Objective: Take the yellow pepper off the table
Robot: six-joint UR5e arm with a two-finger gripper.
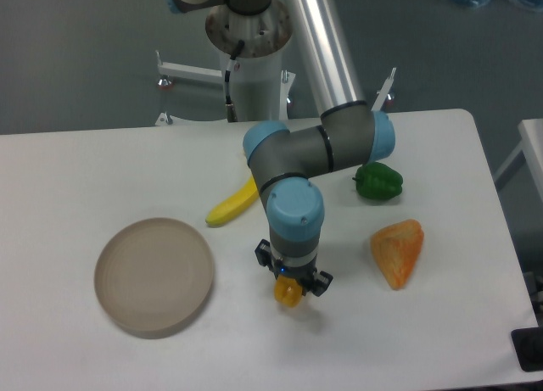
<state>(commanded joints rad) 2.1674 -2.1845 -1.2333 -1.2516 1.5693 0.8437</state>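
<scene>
The yellow pepper (288, 293) is small, glossy and yellow-orange. It sits low over the white table (76, 170) at front centre, partly hidden under the gripper. My gripper (292, 282) points straight down over it, with a dark finger on either side, closed against the pepper. I cannot tell whether the pepper rests on the table or is just off it.
A yellow banana (231, 206) lies behind and left of the gripper, partly under the arm. A green pepper (378, 181) and an orange wedge-shaped thing (398, 250) lie to the right. A round beige plate (153, 276) lies to the left.
</scene>
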